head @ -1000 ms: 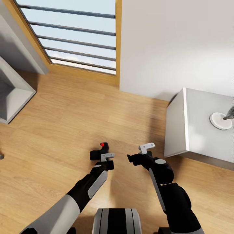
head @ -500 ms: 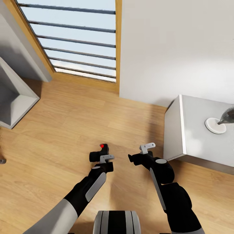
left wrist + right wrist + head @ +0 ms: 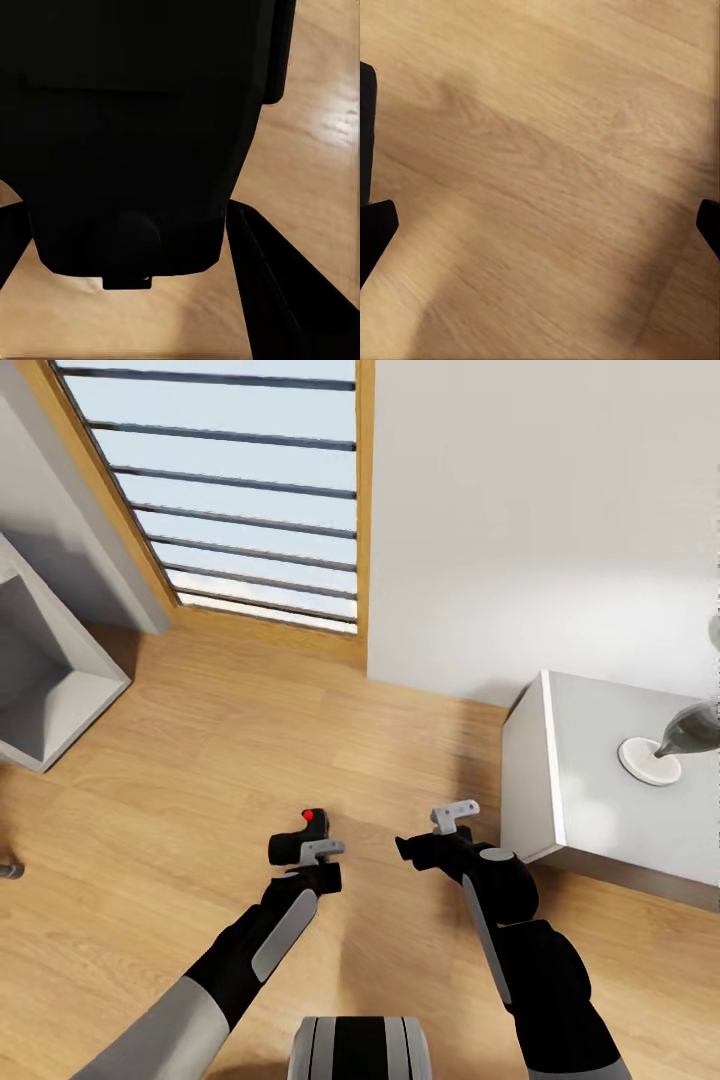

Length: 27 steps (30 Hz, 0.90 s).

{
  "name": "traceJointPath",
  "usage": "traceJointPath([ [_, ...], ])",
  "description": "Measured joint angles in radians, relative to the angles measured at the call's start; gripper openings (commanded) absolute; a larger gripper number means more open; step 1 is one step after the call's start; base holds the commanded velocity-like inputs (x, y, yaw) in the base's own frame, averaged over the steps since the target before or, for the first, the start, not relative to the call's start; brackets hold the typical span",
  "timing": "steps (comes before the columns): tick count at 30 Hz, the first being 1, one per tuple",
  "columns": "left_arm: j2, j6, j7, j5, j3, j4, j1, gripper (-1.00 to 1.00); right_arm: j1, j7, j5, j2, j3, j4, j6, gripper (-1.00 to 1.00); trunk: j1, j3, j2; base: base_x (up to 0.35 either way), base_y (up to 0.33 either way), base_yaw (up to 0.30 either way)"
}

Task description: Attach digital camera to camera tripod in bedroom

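Observation:
The digital camera (image 3: 300,840), a small black box with a red button on top, sits between the fingers of my left gripper (image 3: 296,848), which is shut on it above the wooden floor. In the left wrist view the camera's dark body (image 3: 135,135) spans the space between the two black fingers (image 3: 277,300). My right gripper (image 3: 404,848) hangs open and empty beside it. In the right wrist view its fingertips (image 3: 373,232) stand far apart over bare floor. The camera tripod is out of view.
A white cabinet (image 3: 580,800) stands at the right with a round white lamp base (image 3: 648,760) on top. A grey open shelf unit (image 3: 60,705) is at the left. Ahead are a barred window (image 3: 240,490) and a white wall (image 3: 540,510). A small grey tip (image 3: 6,871) pokes in at the left edge.
The whole view has slid: window, shelf and cabinet sit lower and the cabinet further left, so the camera has moved. The right arm keeps its pose; the left has shifted a little left and down and still holds the camera.

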Motion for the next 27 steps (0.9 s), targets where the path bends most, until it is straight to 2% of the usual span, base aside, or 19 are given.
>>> traceJointPath([
  [2,0.001,0.009,0.000,0.002,0.018,-0.005,0.005,-1.00,0.001,0.000,0.000,0.000,0.000,0.000,0.000,1.00,-0.001,0.008,0.000,0.000,0.000,0.006],
  [7,0.002,0.016,0.000,0.003,0.037,-0.019,0.017,-1.00,0.003,0.000,0.000,-0.001,0.002,0.000,0.000,1.00,-0.003,0.027,0.002,0.000,0.000,0.003],
  [11,0.002,0.019,0.000,0.004,0.052,-0.040,0.041,-1.00,0.003,0.001,0.000,0.000,0.005,0.000,0.002,1.00,-0.005,0.043,0.003,0.000,0.000,0.002],
  [15,0.003,0.022,0.000,0.005,0.068,-0.075,0.088,-1.00,0.002,0.002,-0.001,0.001,0.006,0.000,0.006,1.00,-0.007,0.058,0.004,0.000,0.000,0.038],
  [23,0.008,0.023,-0.003,0.000,0.081,-0.109,0.141,-1.00,0.002,0.003,-0.001,0.001,0.007,0.000,0.007,1.00,-0.010,0.089,0.005,0.000,0.000,0.189],
  [27,0.010,0.020,-0.003,-0.003,0.082,-0.112,0.149,-1.00,0.001,0.004,-0.002,0.000,0.007,0.000,0.007,1.00,-0.012,0.104,0.006,0.000,0.000,0.270],
])
